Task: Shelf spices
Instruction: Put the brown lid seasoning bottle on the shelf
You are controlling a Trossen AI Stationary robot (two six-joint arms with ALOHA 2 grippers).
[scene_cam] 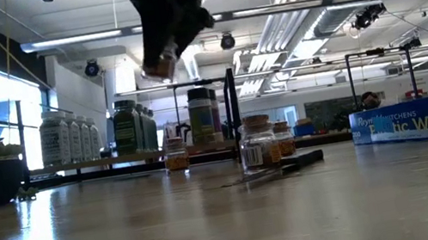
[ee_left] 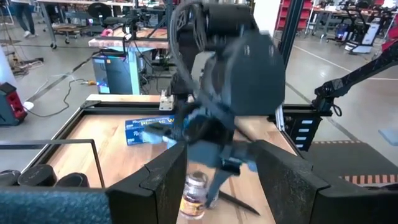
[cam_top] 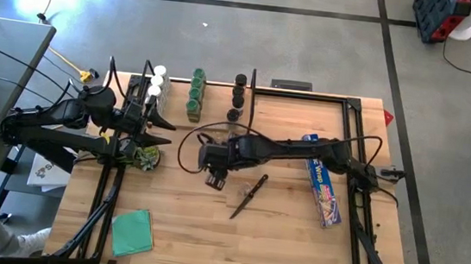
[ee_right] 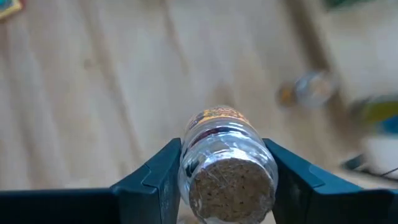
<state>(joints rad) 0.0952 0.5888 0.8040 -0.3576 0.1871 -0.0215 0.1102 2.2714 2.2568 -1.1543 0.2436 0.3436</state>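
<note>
Spices stand in rows on the shelf [cam_top: 222,87] at the far edge of the counter [cam_top: 278,231]: white-capped jars [cam_top: 157,79], green-capped jars [cam_top: 196,94] and black-capped jars [cam_top: 238,93]. One more, a clear cork-stoppered jar [ee_right: 227,163] with brownish contents, hangs above the counter, pinched across its glass body between the fingers of the right gripper [ee_right: 227,171], cork end toward the wrist camera. In the low view, other cork-topped jars [scene_cam: 259,142] stand loose on the counter beside a knife [cam_top: 249,195].

The held jar looks small, light and rigid; its glass is probably smooth, slippery and breakable if dropped, so the squeeze belongs on the straight wall below the cork, not on the stopper, which could pull loose. Setting it down upright and gently seems wise.

The left gripper [cam_top: 151,124] waits near the shelf's left end, its fingers spread and holding nothing. A blue wrap box [cam_top: 322,191] lies to the right.
</note>
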